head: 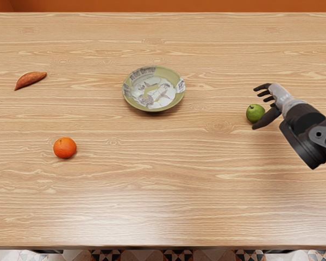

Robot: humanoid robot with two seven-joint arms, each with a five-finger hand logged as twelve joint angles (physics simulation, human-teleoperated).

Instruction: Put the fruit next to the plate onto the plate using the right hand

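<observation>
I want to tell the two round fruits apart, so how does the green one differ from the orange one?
The green fruit is green and looks a bit smaller; the orange is orange and larger. The green fruit lies right of the plate, with the right hand open beside it; the orange lies left of the plate, nearer the front edge. Both are round and rest on the table.
</observation>
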